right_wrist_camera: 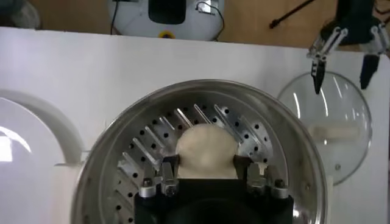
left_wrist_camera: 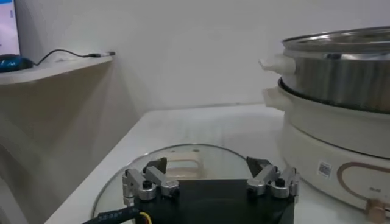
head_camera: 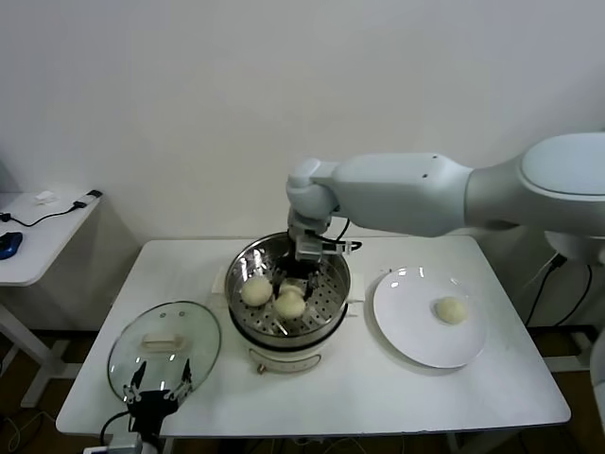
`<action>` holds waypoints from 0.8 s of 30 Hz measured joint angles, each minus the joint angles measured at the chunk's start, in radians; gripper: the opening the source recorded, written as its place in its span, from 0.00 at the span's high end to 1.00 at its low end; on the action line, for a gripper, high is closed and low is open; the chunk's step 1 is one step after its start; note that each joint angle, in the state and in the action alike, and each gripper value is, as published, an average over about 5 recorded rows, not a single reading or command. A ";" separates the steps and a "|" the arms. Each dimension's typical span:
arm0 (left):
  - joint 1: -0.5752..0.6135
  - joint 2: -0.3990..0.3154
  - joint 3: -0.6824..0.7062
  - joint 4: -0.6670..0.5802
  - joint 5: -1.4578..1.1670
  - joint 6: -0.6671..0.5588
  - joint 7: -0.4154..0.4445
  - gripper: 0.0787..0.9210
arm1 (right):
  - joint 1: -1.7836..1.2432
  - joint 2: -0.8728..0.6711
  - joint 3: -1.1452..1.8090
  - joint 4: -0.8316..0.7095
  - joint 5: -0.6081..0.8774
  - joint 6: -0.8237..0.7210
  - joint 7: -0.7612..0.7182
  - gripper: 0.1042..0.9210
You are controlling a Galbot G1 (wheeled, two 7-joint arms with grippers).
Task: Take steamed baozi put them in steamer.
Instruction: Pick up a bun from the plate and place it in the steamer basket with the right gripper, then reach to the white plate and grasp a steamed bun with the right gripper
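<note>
Plain white wall (head_camera: 189,104), white table (head_camera: 454,397), side desk (head_camera: 43,236) at left.

Light is bright, even and diffuse, seemingly from overhead; shadows under the white table (head_camera: 397,388) stay soft. The steamer (head_camera: 333,301) shows mild glare on its steel rim, and the plate (head_camera: 406,326) carries a faint sheen. In the left wrist view the glass lid (left_wrist_camera: 201,159) is slightly soft. The right wrist view bends lines at its edges, perhaps lens distortion.
</note>
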 measured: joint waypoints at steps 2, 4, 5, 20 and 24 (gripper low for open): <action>-0.001 0.001 0.000 0.001 0.000 0.000 0.000 0.12 | -0.018 0.011 0.001 -0.014 -0.010 0.012 0.004 0.38; -0.001 0.001 0.001 0.003 -0.001 -0.001 0.000 0.12 | -0.031 0.020 0.001 -0.024 -0.018 0.020 0.009 0.38; -0.001 0.001 0.001 0.003 -0.001 -0.001 0.000 0.12 | -0.036 0.023 0.001 -0.028 -0.021 0.024 0.011 0.37; -0.005 -0.001 0.011 0.001 0.005 -0.001 0.002 0.12 | 0.055 -0.022 -0.043 -0.021 0.095 0.039 -0.041 0.12; -0.009 -0.003 0.017 0.001 0.007 -0.001 0.002 0.12 | 0.144 -0.083 -0.110 -0.022 0.193 -0.002 -0.069 0.12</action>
